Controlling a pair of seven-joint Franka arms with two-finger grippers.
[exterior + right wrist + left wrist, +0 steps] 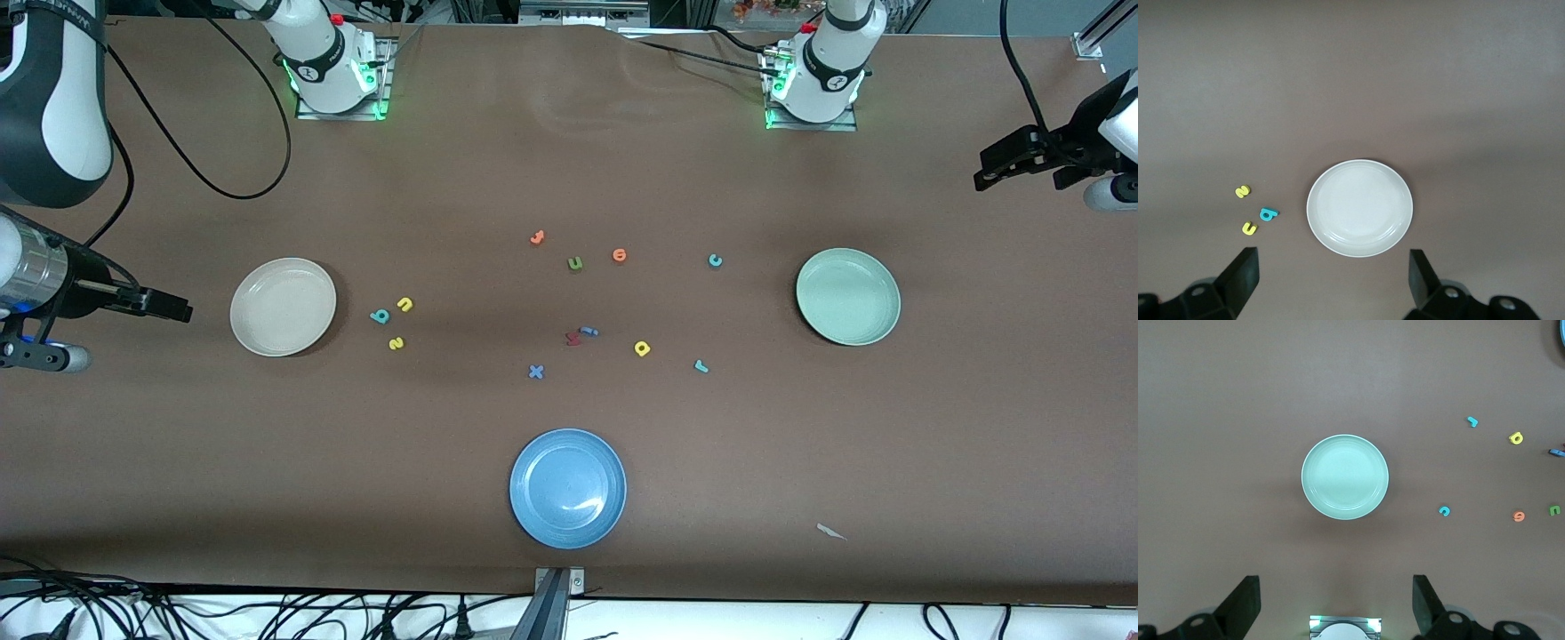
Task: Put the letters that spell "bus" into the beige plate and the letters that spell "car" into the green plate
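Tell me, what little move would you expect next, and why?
Probably the right hand comes down toward the teal "b", which lies beside the beige plate with the yellow "u" and yellow "s". Both plates hold nothing yet, the hand is open, and it hangs at the right arm's end of the table by that plate.

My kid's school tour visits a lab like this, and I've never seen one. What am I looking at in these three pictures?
Two robot arms stand at a brown table. One picture looks down from across the table; the other two come from cameras on the arms' wrists. The left end effector hangs open above the green plate; the right end effector hangs open above the beige plate. Neither holds anything. A blue plate sits nearest the front camera, and small foam letters lie scattered between the plates.
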